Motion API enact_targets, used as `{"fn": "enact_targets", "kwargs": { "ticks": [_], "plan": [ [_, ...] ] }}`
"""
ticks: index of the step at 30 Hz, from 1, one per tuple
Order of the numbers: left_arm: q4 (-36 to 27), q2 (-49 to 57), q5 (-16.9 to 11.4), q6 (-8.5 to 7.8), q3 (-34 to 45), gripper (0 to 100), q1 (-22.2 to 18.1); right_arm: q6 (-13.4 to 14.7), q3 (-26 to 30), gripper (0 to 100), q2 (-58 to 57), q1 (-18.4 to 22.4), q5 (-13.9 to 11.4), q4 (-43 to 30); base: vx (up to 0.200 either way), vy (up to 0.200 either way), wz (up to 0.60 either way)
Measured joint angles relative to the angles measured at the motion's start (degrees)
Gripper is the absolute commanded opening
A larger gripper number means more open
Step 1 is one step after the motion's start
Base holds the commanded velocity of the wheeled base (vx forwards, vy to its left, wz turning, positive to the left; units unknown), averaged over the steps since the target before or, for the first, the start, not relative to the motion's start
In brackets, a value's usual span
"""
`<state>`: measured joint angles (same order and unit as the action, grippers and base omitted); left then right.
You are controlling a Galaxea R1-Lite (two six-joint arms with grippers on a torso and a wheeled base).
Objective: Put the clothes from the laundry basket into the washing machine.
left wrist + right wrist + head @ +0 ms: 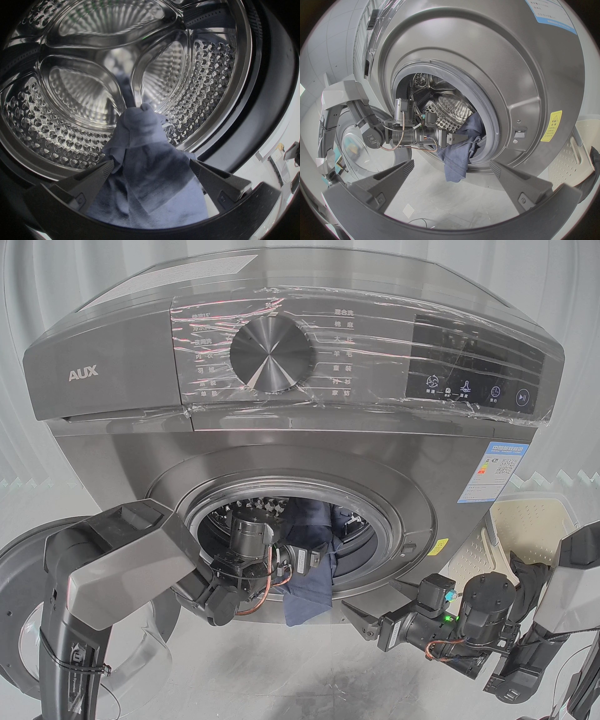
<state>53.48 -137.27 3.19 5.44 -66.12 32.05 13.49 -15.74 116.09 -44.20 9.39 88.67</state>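
Left wrist view: left gripper [151, 162] wide at washing machine [300, 446] mouth, blue garment [156, 187] loose between jaws, tail draped over rim. Best shove tail deeper inside (seal could snag). Right gripper [450, 164] wide, empty, below mouth.

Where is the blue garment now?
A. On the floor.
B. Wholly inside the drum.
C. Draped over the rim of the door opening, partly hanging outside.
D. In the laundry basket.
C: the blue garment lies across the lower rim of the washing machine opening, one end hanging down outside.
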Motion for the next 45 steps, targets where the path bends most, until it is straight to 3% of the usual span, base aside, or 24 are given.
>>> {"fn": "enact_targets", "kwargs": {
  "ticks": [5,6,19,27,35,36,45],
  "plan": [
    [0.8,-1.9,-0.2,-0.55,0.0,100,0.5,0.0,0.0,100,0.0,0.0,0.0,0.0,0.0,0.0,0.0],
    [1.0,-2.3,-0.1,-0.6,0.0,0,0.5,0.0,0.0,100,0.0,0.0,0.0,0.0,0.0,0.0,0.0],
    [4.2,-5.8,0.2,-0.11,-1.9,0,0.4,0.0,0.0,100,0.0,-0.1,0.0,0.0,0.0,0.0,0.0],
    [7.8,-6.7,3.0,1.54,-9.5,0,-1.4,0.0,-0.1,100,0.0,-0.1,0.0,0.0,0.0,0.0,0.0],
    [10.1,-9.5,4.9,1.97,-17.9,0,-2.8,0.0,-0.3,100,0.0,-0.5,0.0,0.0,0.0,0.0,0.0],
    [10.1,-9.7,5.0,2.04,-18.3,100,-2.9,0.0,-0.3,100,0.0,-0.5,0.0,0.0,0.0,0.0,0.0],
    [10.4,-9.7,5.0,2.33,-16.0,100,-2.8,0.0,-0.1,100,0.2,-0.5,0.0,0.0,0.0,0.0,0.0]
  ]
}}
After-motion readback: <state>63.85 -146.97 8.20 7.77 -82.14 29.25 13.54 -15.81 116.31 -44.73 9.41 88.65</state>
